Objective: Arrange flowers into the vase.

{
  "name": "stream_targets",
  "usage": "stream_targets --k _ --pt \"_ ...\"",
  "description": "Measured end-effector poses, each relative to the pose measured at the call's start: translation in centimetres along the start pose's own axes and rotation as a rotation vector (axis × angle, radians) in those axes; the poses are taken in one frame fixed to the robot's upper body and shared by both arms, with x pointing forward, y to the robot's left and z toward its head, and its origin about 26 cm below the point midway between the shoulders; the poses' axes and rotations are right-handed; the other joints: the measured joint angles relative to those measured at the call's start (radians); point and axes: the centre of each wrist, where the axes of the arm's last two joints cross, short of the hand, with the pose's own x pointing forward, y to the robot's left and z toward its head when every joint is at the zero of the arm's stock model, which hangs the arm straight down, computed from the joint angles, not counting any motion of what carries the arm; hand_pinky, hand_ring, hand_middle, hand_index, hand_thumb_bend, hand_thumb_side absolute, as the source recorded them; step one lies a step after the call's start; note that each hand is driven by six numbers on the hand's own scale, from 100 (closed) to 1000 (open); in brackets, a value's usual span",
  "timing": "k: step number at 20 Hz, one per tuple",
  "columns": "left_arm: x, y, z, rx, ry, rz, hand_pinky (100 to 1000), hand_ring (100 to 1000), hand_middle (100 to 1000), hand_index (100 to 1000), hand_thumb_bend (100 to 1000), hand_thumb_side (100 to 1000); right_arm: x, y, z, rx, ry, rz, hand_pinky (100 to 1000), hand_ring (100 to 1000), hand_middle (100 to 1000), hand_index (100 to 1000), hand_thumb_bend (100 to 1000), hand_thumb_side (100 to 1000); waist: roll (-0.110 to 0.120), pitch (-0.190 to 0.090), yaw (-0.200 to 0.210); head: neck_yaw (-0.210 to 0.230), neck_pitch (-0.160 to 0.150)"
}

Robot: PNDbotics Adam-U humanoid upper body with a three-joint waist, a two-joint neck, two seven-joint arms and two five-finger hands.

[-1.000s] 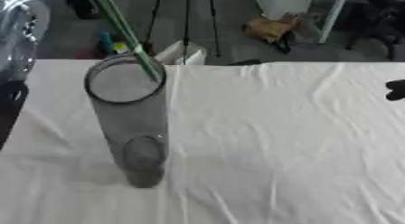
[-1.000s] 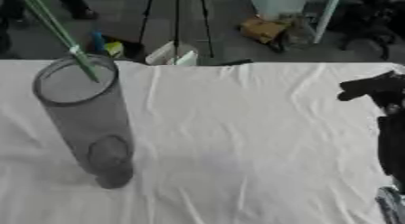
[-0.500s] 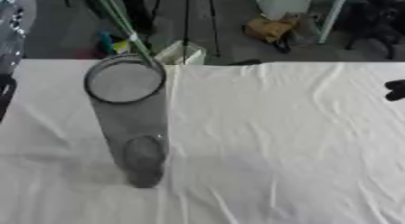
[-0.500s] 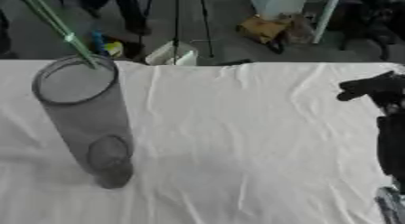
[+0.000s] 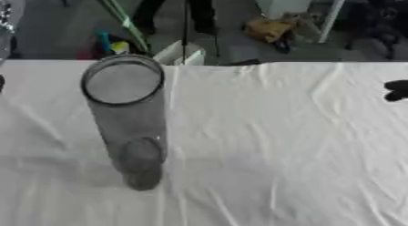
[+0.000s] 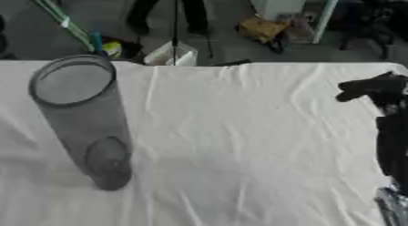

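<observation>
Your grey glass vase (image 5: 127,115) stands upright at nine o'clock on the white tablecloth (image 5: 271,138) — green stems (image 6: 60,17) slant just beyond its rim at eleven o'clock, holder unseen. Your right hand (image 6: 370,87) idles at three — fingers can't be judged

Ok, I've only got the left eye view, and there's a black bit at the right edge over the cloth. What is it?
Observer: It's the right hand. The right eye view shows much more of it, over the cloth's right edge.
Operator: Where's its arm?
Observer: The arm runs down the view's right edge, below the hand.
Operator: Anything else on that side?
Observer: A silvery part in the lower right corner; I can't tell what it is.
</observation>
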Motion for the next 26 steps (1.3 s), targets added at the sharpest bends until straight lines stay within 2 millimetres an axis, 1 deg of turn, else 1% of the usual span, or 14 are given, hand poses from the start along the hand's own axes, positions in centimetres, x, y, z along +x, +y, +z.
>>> stream_targets --k 11,17,22,26 --pt "-0.8 0.2 0.6 -0.026 0.006 -0.037 100 100 100 153 155 674 0.0 -0.1 0.0 -0.013 -0.013 0.005 660 530 503 672 100 1000 0.0 0.009 0.0 0.0 -0.004" --pt "-1.3 0.7 1.1 -0.059 0.055 -0.064 100 100 100 152 111 719 0.0 -0.2 0.0 -0.018 -0.013 0.009 661 530 503 672 100 1000 0.0 0.009 0.008 -0.005 -0.003" --pt "-1.1 1.2 2.0 -0.123 0.144 -0.087 100 100 100 150 100 747 0.0 -0.2 0.3 -0.016 -0.003 0.016 661 529 502 671 100 1000 0.0 0.009 0.021 -0.011 0.001" --pt "-0.2 1.6 2.5 -0.173 0.181 -0.101 100 100 100 150 100 744 0.0 -0.3 0.5 -0.016 0.005 0.018 661 529 502 670 100 1000 0.0 0.009 0.033 -0.019 0.002"
